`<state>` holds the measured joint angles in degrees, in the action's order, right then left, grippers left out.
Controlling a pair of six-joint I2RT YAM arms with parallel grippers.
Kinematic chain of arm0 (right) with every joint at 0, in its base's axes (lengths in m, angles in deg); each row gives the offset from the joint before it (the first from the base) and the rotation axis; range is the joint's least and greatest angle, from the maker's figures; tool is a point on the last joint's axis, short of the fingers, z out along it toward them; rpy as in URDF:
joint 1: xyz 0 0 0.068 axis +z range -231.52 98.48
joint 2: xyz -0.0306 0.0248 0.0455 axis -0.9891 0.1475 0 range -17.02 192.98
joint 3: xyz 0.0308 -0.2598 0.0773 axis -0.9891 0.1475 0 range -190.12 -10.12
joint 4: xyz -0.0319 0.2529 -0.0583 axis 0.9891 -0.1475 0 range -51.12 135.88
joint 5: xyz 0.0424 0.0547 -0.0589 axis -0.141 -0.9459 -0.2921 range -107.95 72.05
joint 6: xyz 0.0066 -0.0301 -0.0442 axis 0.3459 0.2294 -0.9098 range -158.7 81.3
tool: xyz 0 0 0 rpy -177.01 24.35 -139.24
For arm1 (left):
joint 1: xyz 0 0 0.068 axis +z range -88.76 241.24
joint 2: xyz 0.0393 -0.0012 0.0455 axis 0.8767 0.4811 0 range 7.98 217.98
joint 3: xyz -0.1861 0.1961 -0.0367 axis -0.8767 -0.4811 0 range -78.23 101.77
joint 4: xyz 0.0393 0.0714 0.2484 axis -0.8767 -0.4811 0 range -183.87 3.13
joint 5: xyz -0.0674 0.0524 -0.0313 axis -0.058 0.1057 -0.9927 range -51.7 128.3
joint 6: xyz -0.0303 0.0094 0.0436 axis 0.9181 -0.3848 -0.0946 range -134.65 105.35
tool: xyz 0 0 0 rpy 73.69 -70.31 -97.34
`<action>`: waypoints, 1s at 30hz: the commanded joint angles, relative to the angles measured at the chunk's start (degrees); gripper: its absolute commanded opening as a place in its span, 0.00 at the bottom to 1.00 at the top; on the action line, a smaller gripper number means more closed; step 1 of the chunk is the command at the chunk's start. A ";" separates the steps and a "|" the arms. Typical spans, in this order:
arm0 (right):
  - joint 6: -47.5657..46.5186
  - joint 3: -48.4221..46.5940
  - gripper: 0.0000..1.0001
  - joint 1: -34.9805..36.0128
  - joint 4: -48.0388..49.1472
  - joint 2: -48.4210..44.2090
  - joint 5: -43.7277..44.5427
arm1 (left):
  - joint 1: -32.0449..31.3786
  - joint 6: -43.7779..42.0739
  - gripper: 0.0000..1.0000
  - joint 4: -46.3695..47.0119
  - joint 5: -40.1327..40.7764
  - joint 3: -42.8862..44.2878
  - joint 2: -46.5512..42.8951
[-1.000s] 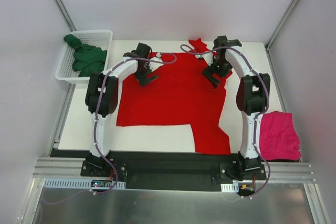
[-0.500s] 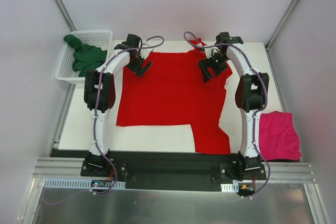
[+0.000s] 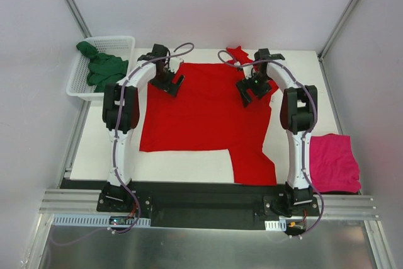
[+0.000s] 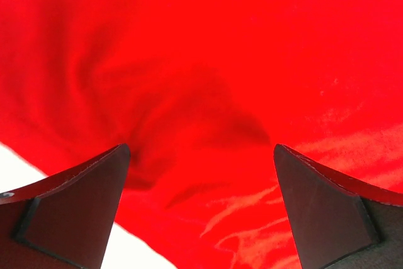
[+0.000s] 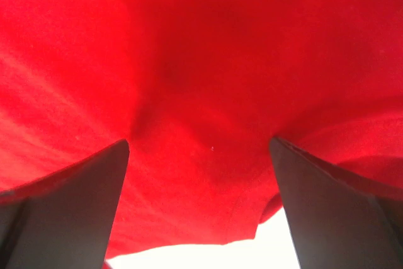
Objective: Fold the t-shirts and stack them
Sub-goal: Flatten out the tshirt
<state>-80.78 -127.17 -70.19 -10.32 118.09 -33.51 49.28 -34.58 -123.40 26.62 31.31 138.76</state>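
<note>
- 2 arms, the left arm (image 3: 118,152) and the right arm (image 3: 297,155): white tubular links with bulky black joint housings.
- Grey-purple cables (image 3: 184,47) run along each arm.
- Black bases (image 3: 115,198) at the foot of each.
- 1 small green light (image 3: 255,81) glows by the right wrist.
- Fingers (image 4: 75,203): dark, flat, wedge-shaped.

Passable over bare table (image 3: 182,165) at near left and over flat red tee (image 3: 201,111) mid-table. Blocked far left by basket (image 3: 123,45), near right by pink tee (image 3: 334,163).
</note>
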 commanded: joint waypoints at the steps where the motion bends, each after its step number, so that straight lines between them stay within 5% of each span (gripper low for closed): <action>1: -4.05 6.65 1.00 2.73 6.80 -4.50 8.33 | -0.16 0.77 0.99 -1.44 -1.50 2.70 1.75; 15: -7.92 8.16 1.00 5.80 13.22 -3.89 19.85 | 0.36 -0.73 0.99 -1.70 -0.71 6.30 5.80; 30: -11.00 -1.94 1.00 6.07 12.44 2.96 22.85 | 0.28 -3.10 0.99 -3.28 0.35 12.80 10.02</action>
<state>-89.88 -125.51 -63.81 0.34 117.61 -13.16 49.32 -36.30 -123.95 26.79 42.13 146.85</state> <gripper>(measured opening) 0.996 0.993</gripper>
